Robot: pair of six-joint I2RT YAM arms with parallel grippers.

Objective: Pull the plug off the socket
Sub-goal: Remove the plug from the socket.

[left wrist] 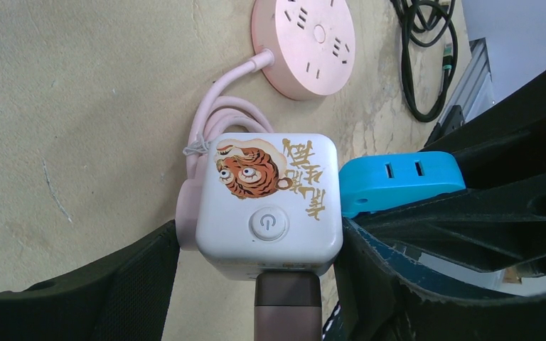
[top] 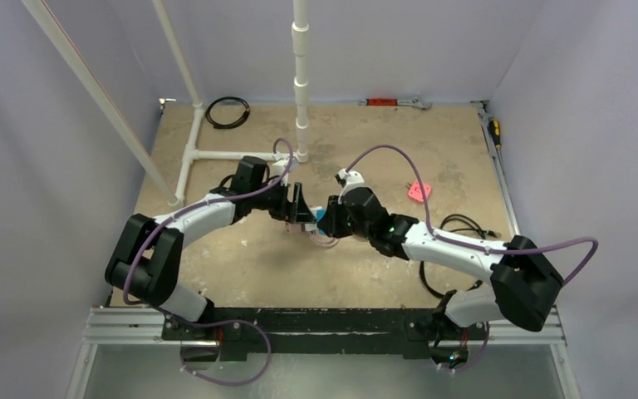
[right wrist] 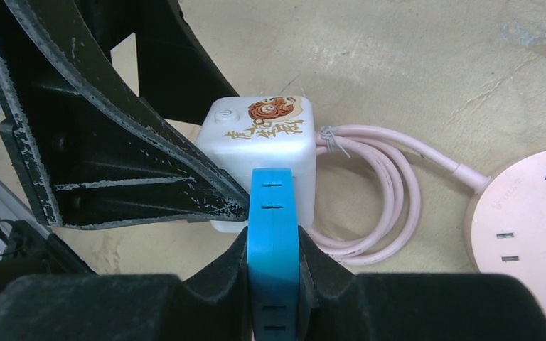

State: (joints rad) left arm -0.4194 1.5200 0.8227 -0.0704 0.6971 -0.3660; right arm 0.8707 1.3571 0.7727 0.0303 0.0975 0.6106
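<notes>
Two grips share this job: one to anchor, one to pull. On the left, my left gripper point(top: 299, 218) is clamped across the white socket cube point(left wrist: 269, 199), one finger pressed against each opposite side wall. The tiger sticker and power button face my wrist camera. I judge that I hold it this way so the cube cannot be dragged along when the other arm tugs. Loose on its pink cord point(left wrist: 217, 117), it would simply follow the pull. The cube is held up near the middle of the table, between my two wrists.

Jutting from the cube's right face is the blue plug point(left wrist: 398, 181). Its inner end butts against the cube with no gap that I can see, so I take it as not yet drawn out.

My right gripper point(right wrist: 274, 263) is closed on that plug, pads point(right wrist: 313, 263) flat against its two broad sides and jaws narrowed to the plug's thickness. It grips just outside the cube, which leaves me a straight pull away from that face.

Farther right, the pink cord loops round to the round pink strip point(right wrist: 526, 227), which lies flat near the cube and touches neither gripper.
</notes>
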